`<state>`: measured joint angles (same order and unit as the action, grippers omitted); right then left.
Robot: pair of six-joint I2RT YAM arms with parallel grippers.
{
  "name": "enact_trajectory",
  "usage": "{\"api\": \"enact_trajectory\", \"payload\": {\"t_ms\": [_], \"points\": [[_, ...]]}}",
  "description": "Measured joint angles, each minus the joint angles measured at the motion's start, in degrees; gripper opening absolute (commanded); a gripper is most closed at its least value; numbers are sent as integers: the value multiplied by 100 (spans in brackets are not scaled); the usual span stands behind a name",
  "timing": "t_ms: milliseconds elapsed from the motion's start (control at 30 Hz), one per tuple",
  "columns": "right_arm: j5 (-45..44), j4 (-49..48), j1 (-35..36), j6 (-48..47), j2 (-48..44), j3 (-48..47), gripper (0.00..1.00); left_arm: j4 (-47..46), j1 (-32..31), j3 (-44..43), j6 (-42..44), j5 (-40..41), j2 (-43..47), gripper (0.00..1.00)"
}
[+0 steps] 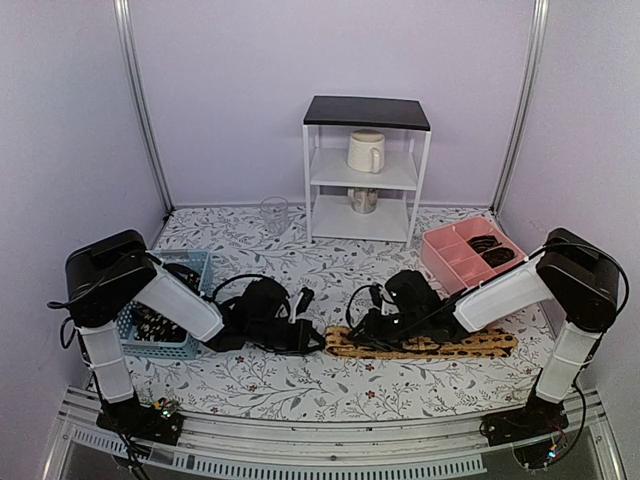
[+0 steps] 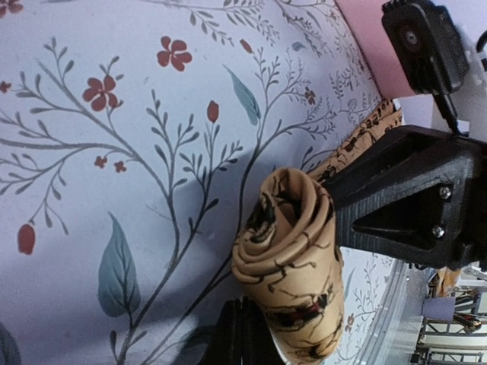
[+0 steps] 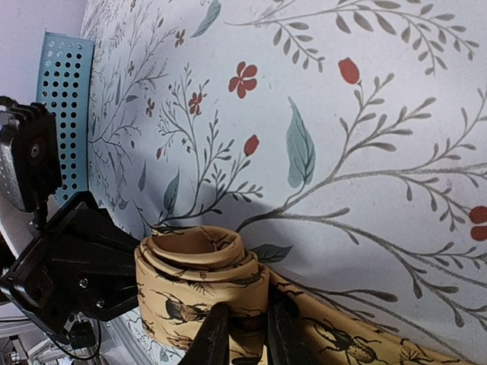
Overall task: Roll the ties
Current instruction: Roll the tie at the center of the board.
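The tan tie [image 1: 440, 346] lies on the desk [image 1: 300, 385] at 6 o'clock, its 9 o'clock end wound into a roll [image 2: 289, 251]. The jaws of the right gripper [image 3: 245, 333] pinch the fabric there — the left gripper [image 1: 316, 340] is against the roll; whether its jaws grip, I cannot tell.

You see the tan tie [image 3: 228, 277], its end rolled into a loose coil on the flowered cloth [image 3: 365, 114]. Your right gripper [image 3: 247, 315] pinches the strip just beside the coil. The left gripper [image 3: 106, 277] touches the coil's far side, and the blue basket [image 3: 65, 99] is behind it.
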<state>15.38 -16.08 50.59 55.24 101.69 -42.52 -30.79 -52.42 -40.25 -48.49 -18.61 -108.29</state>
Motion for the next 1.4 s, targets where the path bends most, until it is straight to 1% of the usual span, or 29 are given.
{"api": "enact_trajectory", "payload": {"t_ms": [433, 800, 1400], "points": [[-4, -199, -15, -66, -149, 264, 19, 280, -59, -407, 55, -15, 4, 0], [-33, -267, -42, -70, -321, 520, 19, 625, -197, -758, 302, 83, 4, 0], [-256, -240, -83, -90, -748, 852, 19, 990, -354, -1023, 330, 157, 4, 0]]}}
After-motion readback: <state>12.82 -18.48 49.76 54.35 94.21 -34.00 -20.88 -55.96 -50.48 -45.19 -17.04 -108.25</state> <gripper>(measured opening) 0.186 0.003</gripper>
